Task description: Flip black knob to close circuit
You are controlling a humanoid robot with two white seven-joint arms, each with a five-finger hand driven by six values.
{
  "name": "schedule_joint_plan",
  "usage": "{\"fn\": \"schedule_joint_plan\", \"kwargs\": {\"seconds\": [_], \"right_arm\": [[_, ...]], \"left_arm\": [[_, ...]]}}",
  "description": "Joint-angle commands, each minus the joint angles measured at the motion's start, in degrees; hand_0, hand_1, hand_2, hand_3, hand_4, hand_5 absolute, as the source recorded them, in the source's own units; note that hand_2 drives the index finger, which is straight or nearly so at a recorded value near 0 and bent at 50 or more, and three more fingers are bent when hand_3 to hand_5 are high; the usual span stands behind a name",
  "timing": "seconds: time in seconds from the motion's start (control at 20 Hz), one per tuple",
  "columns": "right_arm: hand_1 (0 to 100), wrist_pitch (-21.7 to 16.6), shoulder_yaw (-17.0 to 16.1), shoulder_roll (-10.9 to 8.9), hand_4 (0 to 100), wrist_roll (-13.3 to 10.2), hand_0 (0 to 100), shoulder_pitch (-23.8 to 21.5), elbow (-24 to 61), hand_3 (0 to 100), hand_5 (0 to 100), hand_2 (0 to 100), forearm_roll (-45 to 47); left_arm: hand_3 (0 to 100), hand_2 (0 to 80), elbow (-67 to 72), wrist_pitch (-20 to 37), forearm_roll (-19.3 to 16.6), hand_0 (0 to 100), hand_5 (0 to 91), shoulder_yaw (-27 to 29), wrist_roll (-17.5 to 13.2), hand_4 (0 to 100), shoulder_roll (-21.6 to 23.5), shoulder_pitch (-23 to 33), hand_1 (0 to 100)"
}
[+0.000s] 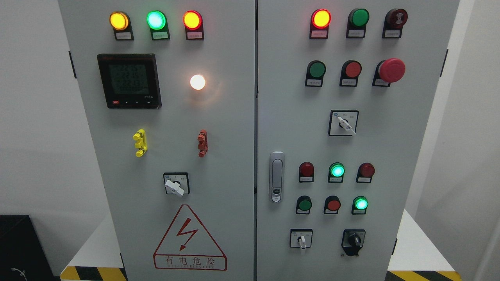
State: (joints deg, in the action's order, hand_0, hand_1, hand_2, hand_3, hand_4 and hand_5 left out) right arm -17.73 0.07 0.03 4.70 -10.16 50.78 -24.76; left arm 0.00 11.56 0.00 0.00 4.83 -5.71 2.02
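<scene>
Neither hand nor its fingers are in your view yet, so their state can't be told; your black knob (pixel 353 241) sits low right on the right-hand door (pixel 390 156), handle pointing up-left.

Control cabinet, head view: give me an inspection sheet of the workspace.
Surface: grey control cabinet, two closed doors.
Job's things: black knob at lower right, untouched.
Clutter: nothing seen.
Grippers: neither hand in view.
Cables: a thin cable on the black box at lower left.
Surroundings: white walls; yellow-black hazard tape on the floor; lit indicator lamps; red mushroom button; door handle; meter display on.
</scene>
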Motion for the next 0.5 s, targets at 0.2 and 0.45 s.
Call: {"fn": "schedule_joint_plan", "kwargs": {"seconds": [0.2,0.45], "right_arm": [[35,-0.3,-0.8,0.85,61,-2.4,0,-0.2,7.5,81,59,68,-7.5],[34,-0.2,-1.3,0.85,63,-2.6,0,-0.3,10.3,83,61,69,-10.0]], "left_arm": [[0,0.0,1.2,0.0,-1.1,0,0.0,-1.1,0.0,0,0.0,0.0,0],[0,0.0,1.2,0.0,-1.2,0,0.0,-1.1,0.0,0,0.0,0.0,0]]}}
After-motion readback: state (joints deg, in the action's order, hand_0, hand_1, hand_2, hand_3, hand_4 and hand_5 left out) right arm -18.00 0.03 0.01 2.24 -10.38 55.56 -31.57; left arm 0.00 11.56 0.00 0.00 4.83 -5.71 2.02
